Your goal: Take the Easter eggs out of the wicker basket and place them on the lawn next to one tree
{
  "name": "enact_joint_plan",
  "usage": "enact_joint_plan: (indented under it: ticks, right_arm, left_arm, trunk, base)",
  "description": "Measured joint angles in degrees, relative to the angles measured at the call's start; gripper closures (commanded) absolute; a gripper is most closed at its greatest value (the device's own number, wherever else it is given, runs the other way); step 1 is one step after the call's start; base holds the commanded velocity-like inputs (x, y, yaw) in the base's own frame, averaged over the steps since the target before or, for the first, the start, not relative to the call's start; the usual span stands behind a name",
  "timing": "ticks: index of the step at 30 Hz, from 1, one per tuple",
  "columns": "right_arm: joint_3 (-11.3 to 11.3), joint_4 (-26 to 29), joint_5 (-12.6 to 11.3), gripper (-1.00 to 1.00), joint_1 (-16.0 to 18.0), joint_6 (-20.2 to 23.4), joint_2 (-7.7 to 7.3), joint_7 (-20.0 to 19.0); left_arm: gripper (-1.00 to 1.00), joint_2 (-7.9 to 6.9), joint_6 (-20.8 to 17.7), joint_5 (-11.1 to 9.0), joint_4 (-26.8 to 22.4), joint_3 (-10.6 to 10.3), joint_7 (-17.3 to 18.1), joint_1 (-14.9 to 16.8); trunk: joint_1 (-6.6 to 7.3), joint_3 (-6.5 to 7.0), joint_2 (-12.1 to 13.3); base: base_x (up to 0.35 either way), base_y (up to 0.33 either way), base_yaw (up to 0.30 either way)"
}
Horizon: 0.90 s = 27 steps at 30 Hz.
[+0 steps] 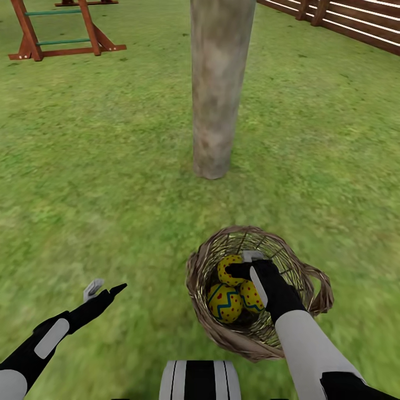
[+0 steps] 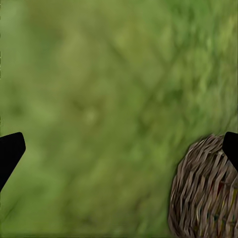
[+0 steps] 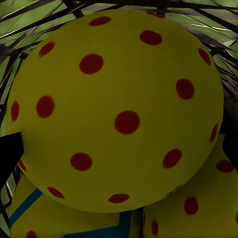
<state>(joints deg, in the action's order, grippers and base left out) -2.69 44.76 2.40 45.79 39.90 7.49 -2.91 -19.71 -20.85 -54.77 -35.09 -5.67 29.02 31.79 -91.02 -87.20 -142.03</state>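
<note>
**Right arm in the basket, first egg between its fingers**

Closest to the robot, the left gripper hangs over bare grass with its fingers spread wide and nothing between them, well off to the side of the basket. The right gripper is the one that matters: it has reached down inside the rim, and the top egg sits right in front of it, a finger showing at either side in the wrist camera. Whether the fingers already press on the shell I cannot tell. Two more eggs lie just under and beside it: one with a blue-green zigzag, one dotted. All three are in the basket, which stands upright on the lawn. Straight beyond it rises the tree, near enough that I would judge a short carry forward puts an egg at its foot.
</note>
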Motion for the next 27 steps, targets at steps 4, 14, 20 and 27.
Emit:
enact_joint_plan:
  ticks: [4, 14, 20, 27]
  right_arm:
    - [0.14, 0.10, 0.21, -1.00, -0.01, 0.09, 0.08, 0.03]
    - [0.18, 0.12, -1.12, -1.00, 0.03, 0.07, 0.07, -0.12]
    - [0.20, 0.89, -1.21, -1.00, 0.02, -0.04, 0.09, -0.17]
    - [0.23, 1.55, -1.36, 1.00, 0.01, -0.03, 0.08, -0.22]
  left_arm:
    - [-1.00, 0.00, -0.03, 0.00, 0.02, 0.00, -0.01, 0.00]
    - [-1.00, 0.05, -0.03, 0.00, 0.04, -0.02, 0.00, 0.00]
    - [-1.00, 0.09, -0.03, 0.00, 0.03, -0.07, 0.00, 0.00]
    - [-1.00, 0.51, -0.03, 0.08, 0.03, -0.08, 0.00, 0.00]
  trunk:
    - [0.00, -0.05, 0.00]
    - [0.01, -0.90, 0.00]
    - [0.02, -1.38, -0.01]
    - [0.02, -1.69, -0.01]
  base:
    - [0.000, 0.000, 0.000]
    - [0.000, 0.000, 0.000]
    - [0.000, 0.000, 0.000]
    - [0.000, 0.000, 0.000]
